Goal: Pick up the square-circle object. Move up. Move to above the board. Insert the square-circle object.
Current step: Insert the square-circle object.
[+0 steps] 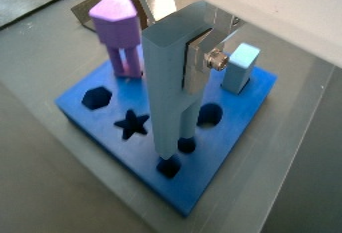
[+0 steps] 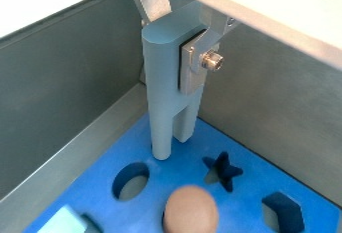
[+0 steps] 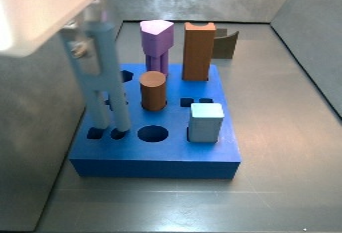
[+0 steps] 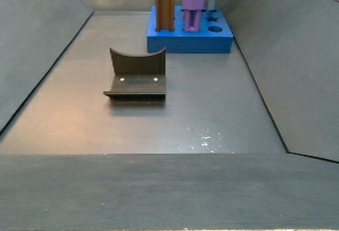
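My gripper [image 1: 182,55] is shut on the upper part of the square-circle object [image 1: 171,97], a tall pale grey-blue peg of two joined columns, held upright. One silver finger [image 1: 203,59] presses its side. The peg's lower end is just above the holes near one edge of the board [image 1: 114,102], a royal-blue block. Both show in the other wrist view too, gripper [image 2: 182,57], peg [image 2: 167,97], board [image 2: 247,202], and in a side view, gripper [image 3: 91,49], peg [image 3: 102,97], board [image 3: 167,152]. The far side view shows the board [image 4: 192,43] and part of the peg.
On the board stand a purple peg [image 3: 156,43], a tall brown block [image 3: 199,49], a brown round cylinder [image 3: 154,90] and a short pale-blue cube [image 3: 205,121]. A star hole [image 1: 131,124] and a round hole [image 3: 154,134] are open. The fixture [image 4: 137,76] stands on the floor. Grey walls surround.
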### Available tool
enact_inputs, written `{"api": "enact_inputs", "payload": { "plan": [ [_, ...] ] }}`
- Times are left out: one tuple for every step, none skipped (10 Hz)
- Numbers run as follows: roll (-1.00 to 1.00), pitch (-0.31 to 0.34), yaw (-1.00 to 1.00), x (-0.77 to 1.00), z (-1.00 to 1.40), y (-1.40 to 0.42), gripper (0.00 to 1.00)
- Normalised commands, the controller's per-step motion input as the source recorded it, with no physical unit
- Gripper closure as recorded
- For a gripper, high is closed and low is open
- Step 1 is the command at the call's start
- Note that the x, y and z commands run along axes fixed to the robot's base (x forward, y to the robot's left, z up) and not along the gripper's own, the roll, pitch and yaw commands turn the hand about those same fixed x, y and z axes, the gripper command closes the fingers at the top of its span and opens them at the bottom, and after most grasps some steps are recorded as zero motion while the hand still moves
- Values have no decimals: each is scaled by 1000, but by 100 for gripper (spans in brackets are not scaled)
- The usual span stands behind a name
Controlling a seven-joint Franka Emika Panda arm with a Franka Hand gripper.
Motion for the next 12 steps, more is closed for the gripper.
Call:
{"api": "enact_inputs", "payload": {
  "plan": [
    [-61, -130, 180, -151, -123, -94, 100],
    [-11, -116, 340, -191, -123, -114, 100],
    [-20, -114, 397, -131, -126, -91, 100],
    [0, -83, 394, -94, -149, -111, 100],
    [-19, -101, 377, -40, -146, -160, 100],
    [-34, -96, 286, -91, -231, -69, 100],
    [-37, -60, 26, -37, -349, 0, 100],
    [-24, -50, -126, 0, -391, 0, 100],
    [0, 0, -291, 0, -334, 26, 100],
    [0, 0, -257, 0, -346, 66, 100],
    [0, 3, -223, 0, -363, 131, 100],
    [0, 43, -186, 94, -391, 203, 100]
  ]
}}
